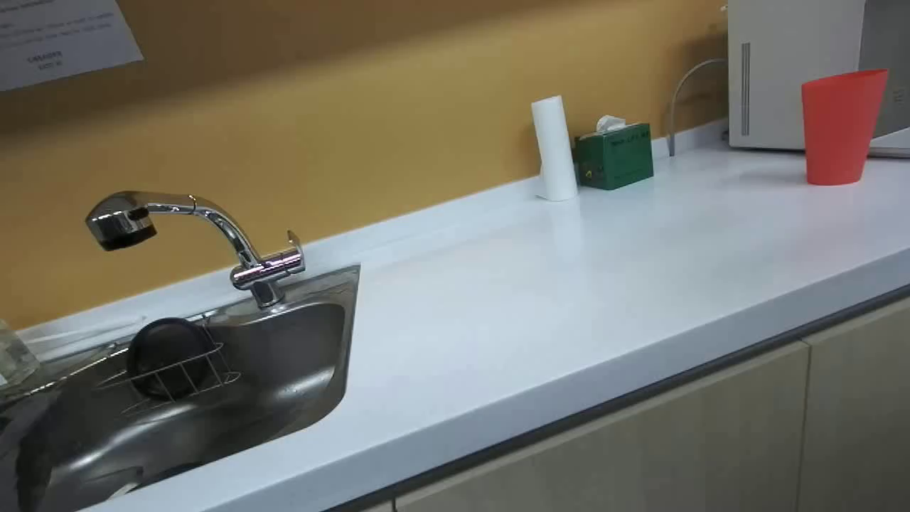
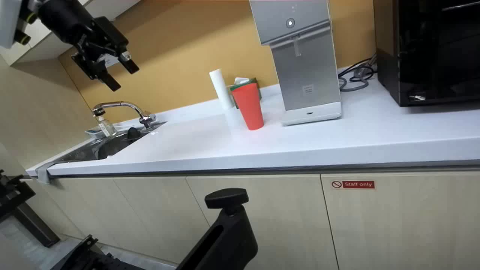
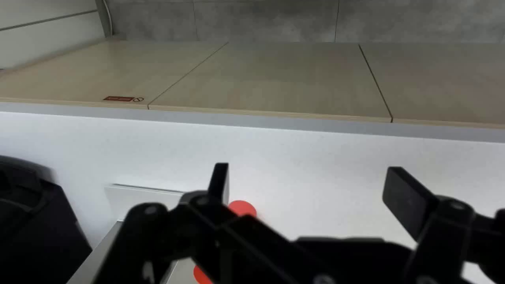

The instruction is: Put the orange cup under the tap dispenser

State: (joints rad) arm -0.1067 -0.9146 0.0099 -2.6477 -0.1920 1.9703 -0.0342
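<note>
The orange cup (image 1: 842, 131), a red-orange tumbler, stands upright and empty-handed of any grip on the white counter. In an exterior view the cup (image 2: 249, 107) is left of the tap dispenser (image 2: 307, 75), a tall grey machine with a small spout (image 2: 296, 45) and white base, apart from it. My gripper (image 2: 123, 78) is open and empty, high above the counter, on the sink side of the cup. In the wrist view my open gripper (image 3: 307, 169) partly hides the cup (image 3: 242, 207) behind one finger.
A sink (image 1: 306, 363) with a chrome faucet (image 1: 224, 227) is at the counter's far end. A white roll (image 1: 554, 149) and green tissue box (image 1: 615, 156) stand by the wall. A black appliance (image 2: 431, 52) and cables (image 2: 356, 77) are beyond the dispenser.
</note>
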